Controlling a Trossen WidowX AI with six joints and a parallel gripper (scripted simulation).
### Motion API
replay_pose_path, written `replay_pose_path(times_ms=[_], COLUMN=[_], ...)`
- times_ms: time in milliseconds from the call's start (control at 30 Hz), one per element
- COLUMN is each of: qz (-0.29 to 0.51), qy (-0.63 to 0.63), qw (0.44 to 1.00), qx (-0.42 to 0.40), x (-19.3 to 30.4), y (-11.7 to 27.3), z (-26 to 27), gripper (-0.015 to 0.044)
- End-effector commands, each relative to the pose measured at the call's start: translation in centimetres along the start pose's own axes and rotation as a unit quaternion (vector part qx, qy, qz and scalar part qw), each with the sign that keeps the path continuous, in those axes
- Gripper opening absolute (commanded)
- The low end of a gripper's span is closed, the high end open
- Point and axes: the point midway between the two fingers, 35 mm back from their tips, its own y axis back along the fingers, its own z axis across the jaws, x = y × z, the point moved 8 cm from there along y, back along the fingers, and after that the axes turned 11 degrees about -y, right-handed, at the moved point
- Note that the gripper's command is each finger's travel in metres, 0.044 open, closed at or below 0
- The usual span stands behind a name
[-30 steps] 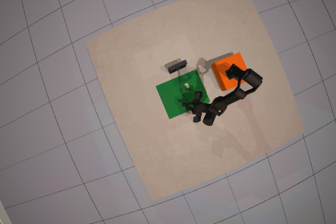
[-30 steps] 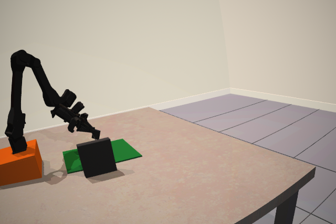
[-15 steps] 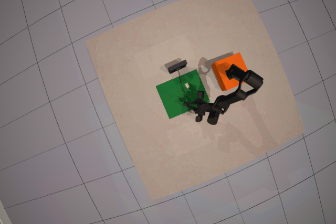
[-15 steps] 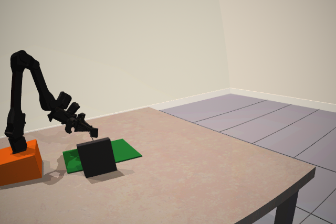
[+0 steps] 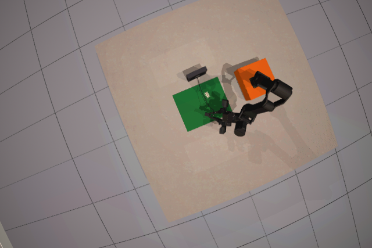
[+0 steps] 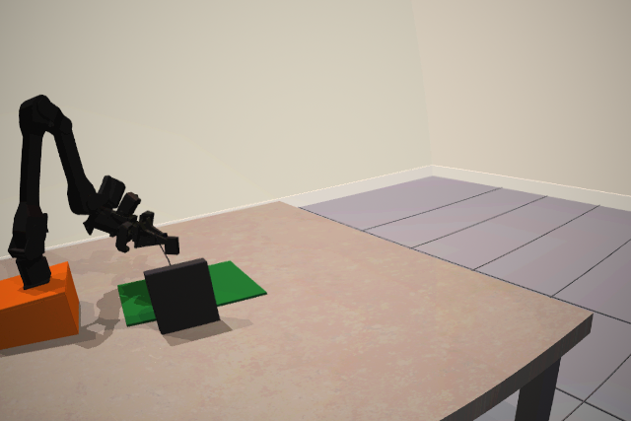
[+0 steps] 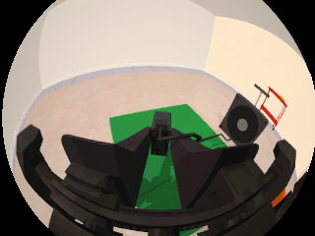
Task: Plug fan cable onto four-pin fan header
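The gripper [image 5: 211, 115] [image 6: 164, 243] [image 7: 160, 140] is shut on the fan cable's dark plug [image 7: 162, 119], which sticks out past the fingertips. It is held in the air above the green board [image 5: 191, 119] [image 6: 235, 285] [image 7: 129, 124], tilted well away from straight down. The thin dark cable [image 6: 167, 254] [image 7: 189, 137] runs from the plug to the black fan [image 5: 196, 74] [image 6: 182, 296] [image 7: 241, 122], which stands upright beside the board. The small pale header [image 5: 207, 94] shows on the board in the top view, off to the side of the fingertips. The header is hidden in the other views.
The arm's base stands on an orange block [image 5: 258, 64] [image 6: 40, 316] [image 7: 279, 198] beside the board. The upright fan is a tall obstacle near one board edge, with the cable hanging across the board. A red frame [image 7: 270, 114] shows beyond the fan in the wrist view.
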Motion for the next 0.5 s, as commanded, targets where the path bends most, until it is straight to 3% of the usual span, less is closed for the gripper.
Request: replay_pose_path(times_ms=[0,467], qz=[-0.012,-0.059], qy=[0.002,-0.021], qw=[1.000,0.998], qx=[0.000,-0.002], x=[0.2,0.5], y=[0.4,1.7], z=[-0.4,-1.5], gripper=[0.0000,0.0000])
